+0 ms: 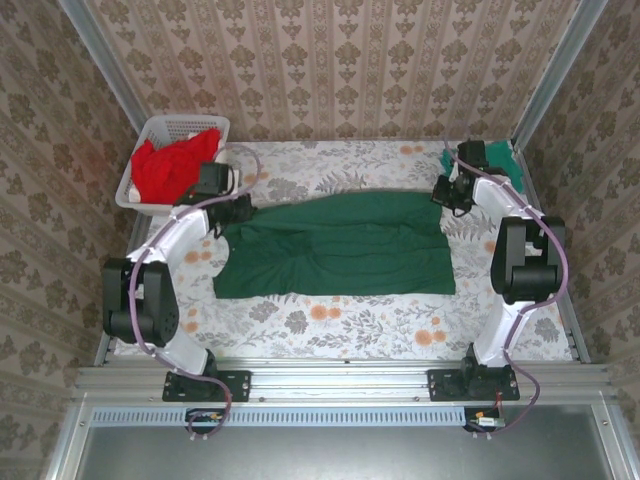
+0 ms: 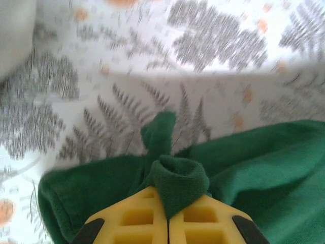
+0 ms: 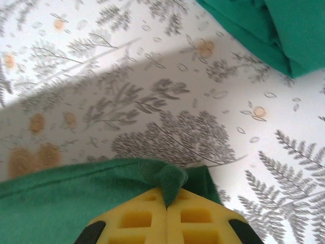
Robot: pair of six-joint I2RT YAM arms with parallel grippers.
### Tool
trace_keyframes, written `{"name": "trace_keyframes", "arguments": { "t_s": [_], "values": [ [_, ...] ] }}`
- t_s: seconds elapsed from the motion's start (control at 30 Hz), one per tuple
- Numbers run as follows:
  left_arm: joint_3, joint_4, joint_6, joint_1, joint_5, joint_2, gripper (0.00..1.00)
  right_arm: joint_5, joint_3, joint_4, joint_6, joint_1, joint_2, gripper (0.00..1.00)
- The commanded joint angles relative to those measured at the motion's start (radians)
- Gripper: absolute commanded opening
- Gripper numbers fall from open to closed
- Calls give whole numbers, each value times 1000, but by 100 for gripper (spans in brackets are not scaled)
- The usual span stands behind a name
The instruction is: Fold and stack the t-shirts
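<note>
The left gripper [image 2: 168, 211] is clamped on a bunched fold of the dark green t-shirt [image 2: 264, 168]; the right gripper [image 3: 166, 203] pinches its opposite edge. The shirt's far edge is held up between them (off the floral table [image 1: 330, 320]). Beyond the right gripper lies the teal t-shirt [image 3: 277, 30]; behind the left gripper, red t-shirts [image 1: 170, 165] fill the white basket [image 1: 160, 128].

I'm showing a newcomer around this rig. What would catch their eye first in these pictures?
The large dark green t-shirt lies spread across the middle of the floral table, its far corners held up by the left gripper and the right gripper. After that, the bright red shirts heaped in the white basket at the far left corner.
</note>
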Motion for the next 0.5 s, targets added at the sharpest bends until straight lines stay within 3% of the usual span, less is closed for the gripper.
{"name": "trace_keyframes", "arguments": {
  "t_s": [0.0, 0.13, 0.47],
  "values": [
    [-92, 34, -29, 10, -42, -46, 0, -28, -35, 36, -34, -29, -6, 4],
    [-145, 81, -40, 11, -38, -59, 0, -105, -16, 62, -20, -54, 10, 3],
    [68, 37, -21, 14, -24, 66, 0, -188, 149, 32, -92, -54, 80, 0]
  ]
}}
